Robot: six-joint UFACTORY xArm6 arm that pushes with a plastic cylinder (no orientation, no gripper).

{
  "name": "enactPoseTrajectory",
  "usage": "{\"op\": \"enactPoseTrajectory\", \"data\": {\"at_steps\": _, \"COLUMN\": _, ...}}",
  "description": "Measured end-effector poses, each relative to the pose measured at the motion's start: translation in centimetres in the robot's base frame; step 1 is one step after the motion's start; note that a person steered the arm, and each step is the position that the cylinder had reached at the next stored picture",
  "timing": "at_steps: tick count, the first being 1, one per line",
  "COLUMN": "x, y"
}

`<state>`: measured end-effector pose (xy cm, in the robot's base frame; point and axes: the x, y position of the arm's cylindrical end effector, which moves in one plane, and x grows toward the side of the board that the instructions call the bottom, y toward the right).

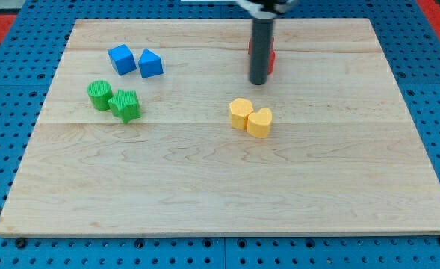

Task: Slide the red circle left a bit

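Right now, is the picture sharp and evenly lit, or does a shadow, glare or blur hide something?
Camera view: even, soft light, no glare on the wooden board; blocks cast only faint shadows. The rod's top is slightly blurred at the view's top. My tip is slightly blurred too; the rod hides most of the red block, so its shape is unclear.

Bright, even light falls from overhead on the pale wooden bench [205, 187], without glare. The blocks cast only short, soft shadows. Focus is sharp across the middle, while the rod's upper end at the view's top looks slightly blurred, perhaps from motion.
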<state>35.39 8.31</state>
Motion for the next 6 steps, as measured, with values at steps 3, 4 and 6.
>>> {"op": "enactPoseTrajectory", "data": {"at_steps": 3, "x": -4.3, "y": 3.6}}
{"op": "enactPoseTrajectory", "data": {"at_steps": 4, "x": -4.3, "y": 3.5}}
{"op": "enactPoseTrajectory", "data": {"at_steps": 6, "x": -4.3, "y": 1.6}}
